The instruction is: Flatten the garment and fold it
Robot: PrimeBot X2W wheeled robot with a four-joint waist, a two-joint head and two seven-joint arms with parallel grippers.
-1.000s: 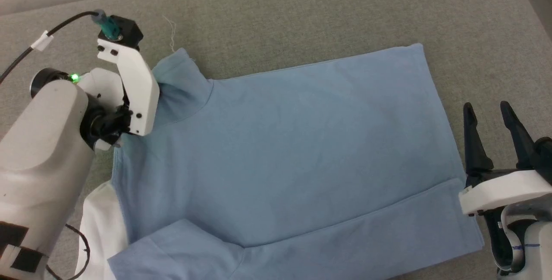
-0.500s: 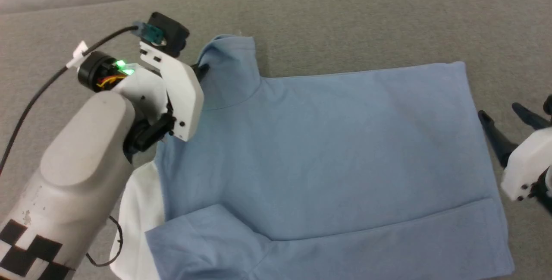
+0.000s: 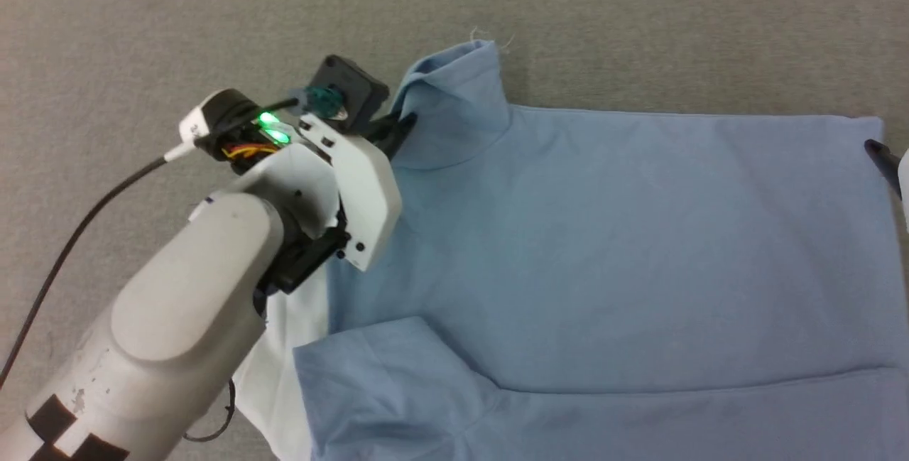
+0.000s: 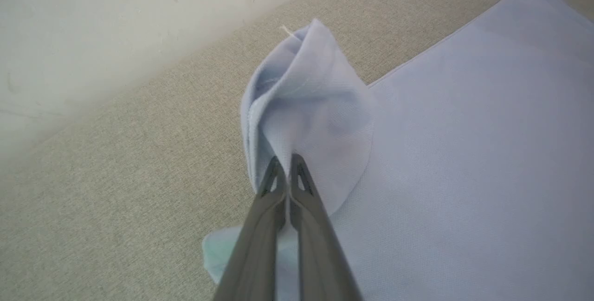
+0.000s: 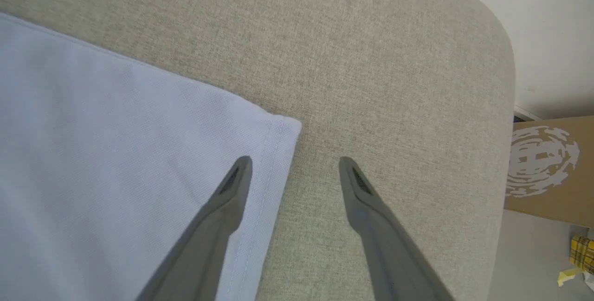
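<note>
The shirt (image 3: 603, 248) lies spread on the grey cloth surface (image 3: 213, 13). The left gripper (image 4: 287, 164) pinches its raised sleeve (image 4: 301, 97); the right gripper (image 5: 294, 164), fingers spread, hangs over the hem corner (image 5: 278, 129).

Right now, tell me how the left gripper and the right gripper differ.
The left gripper is shut, fingers together; the right gripper is open, fingers wide apart. The left gripper pinches the bunched sleeve of the garment; the right gripper holds nothing, with one finger over the hem corner and the other over the grey surface. Both have two long dark fingers and are at the garment's edge, at opposite ends.
</note>
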